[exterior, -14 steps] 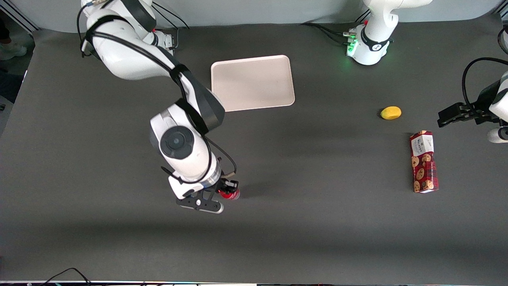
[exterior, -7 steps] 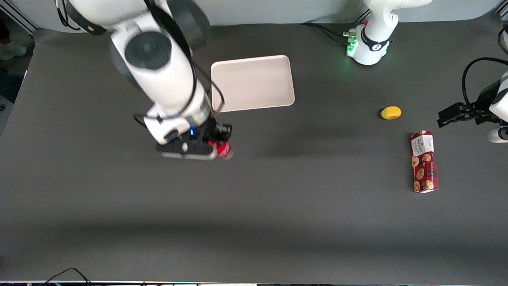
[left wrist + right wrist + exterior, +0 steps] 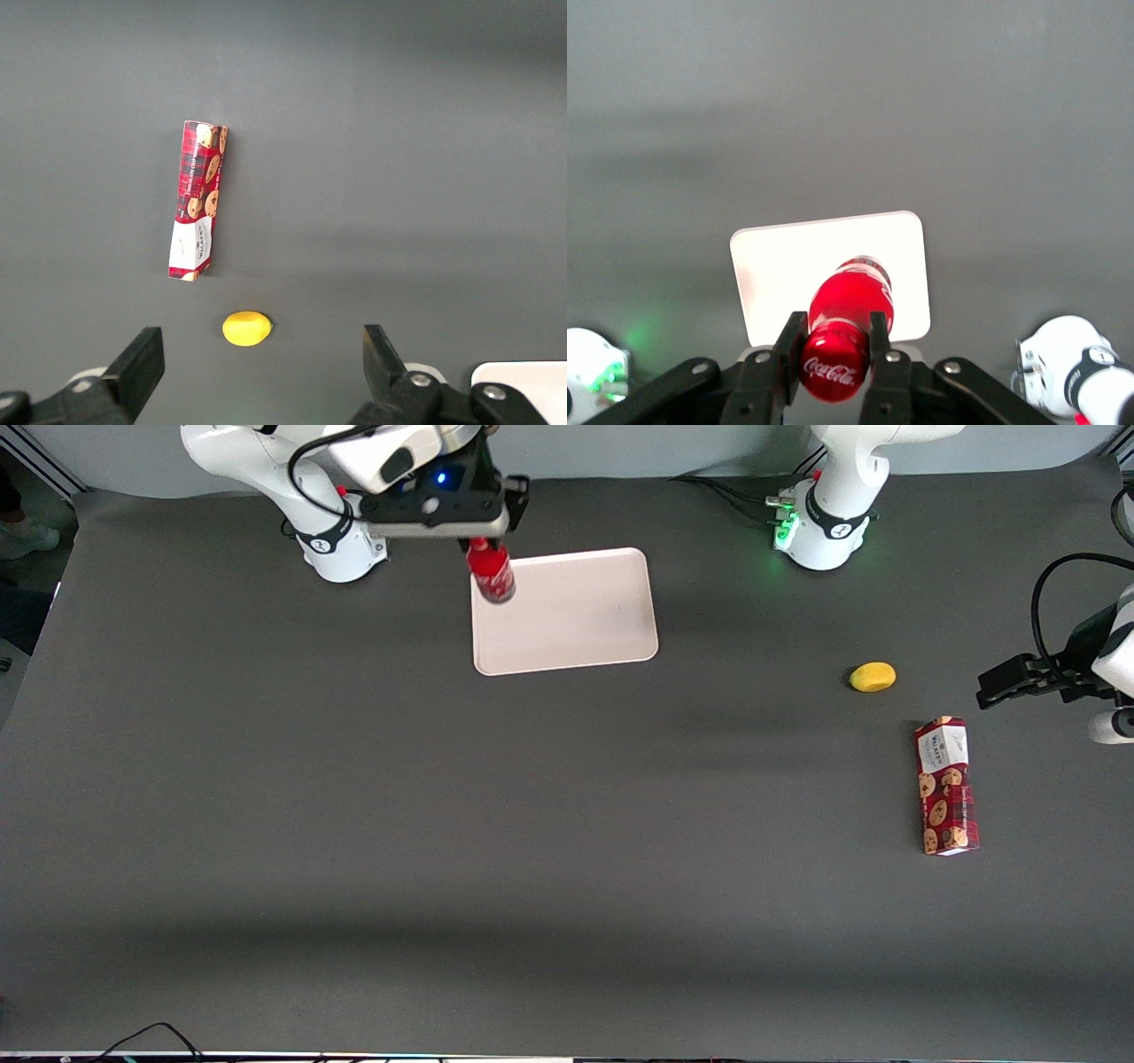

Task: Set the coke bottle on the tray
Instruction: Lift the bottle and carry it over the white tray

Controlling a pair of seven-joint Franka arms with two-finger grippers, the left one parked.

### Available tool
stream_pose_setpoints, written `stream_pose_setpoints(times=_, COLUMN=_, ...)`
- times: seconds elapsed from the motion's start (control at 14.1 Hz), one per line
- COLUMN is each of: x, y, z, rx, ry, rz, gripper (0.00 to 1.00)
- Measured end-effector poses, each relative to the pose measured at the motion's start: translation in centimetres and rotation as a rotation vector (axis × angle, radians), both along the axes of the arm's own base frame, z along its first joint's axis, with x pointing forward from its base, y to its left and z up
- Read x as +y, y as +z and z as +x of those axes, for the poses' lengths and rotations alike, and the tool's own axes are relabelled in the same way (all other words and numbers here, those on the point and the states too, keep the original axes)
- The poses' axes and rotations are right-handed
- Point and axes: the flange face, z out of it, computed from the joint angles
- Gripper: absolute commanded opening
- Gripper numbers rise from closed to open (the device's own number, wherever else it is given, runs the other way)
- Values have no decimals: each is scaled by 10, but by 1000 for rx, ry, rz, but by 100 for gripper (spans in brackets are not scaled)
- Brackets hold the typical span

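Observation:
My right gripper (image 3: 477, 542) hangs high over the tray's edge nearest the working arm's base, shut on the coke bottle (image 3: 492, 576). The bottle is slim and red with white script, gripped just under its red cap and hanging down in the air. In the right wrist view the fingers (image 3: 788, 345) clamp the neck of the coke bottle (image 3: 849, 305), its cap toward the camera, with my gripper (image 3: 833, 341) above the tray (image 3: 780, 266). The pale pinkish-white tray (image 3: 576, 615) lies flat on the dark table with nothing on it.
A yellow lemon-like object (image 3: 873, 677) and a red patterned cookie box (image 3: 946, 786) lie toward the parked arm's end of the table. The left wrist view shows the same lemon-like object (image 3: 246, 328) and cookie box (image 3: 197, 200). The working arm's base (image 3: 341, 549) stands beside the tray.
My gripper has carried the coke bottle from low on the table nearer the front camera, up and away from the camera, until it hangs over the tray's edge.

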Motion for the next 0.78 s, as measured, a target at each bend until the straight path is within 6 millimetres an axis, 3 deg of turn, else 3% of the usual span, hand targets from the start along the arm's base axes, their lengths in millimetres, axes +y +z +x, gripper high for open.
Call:
stream_pose_setpoints(times=0.14, x=8, y=-26, z=-37, rx=2, ry=8, rz=-28, gripper=0)
stream_pose_setpoints(times=0.35, x=9, y=-80, z=-90, rx=-32, ry=-6, rz=-64, gripper=0)
stream_pose_setpoints(times=0.57, x=-11, y=-147, z=-130, rx=-101, ry=-40, rz=-83, gripper=0)
stream_pose_setpoints(times=0.78, x=-32, y=-214, z=-152, rx=-169, ry=-63, rz=-70, gripper=0)
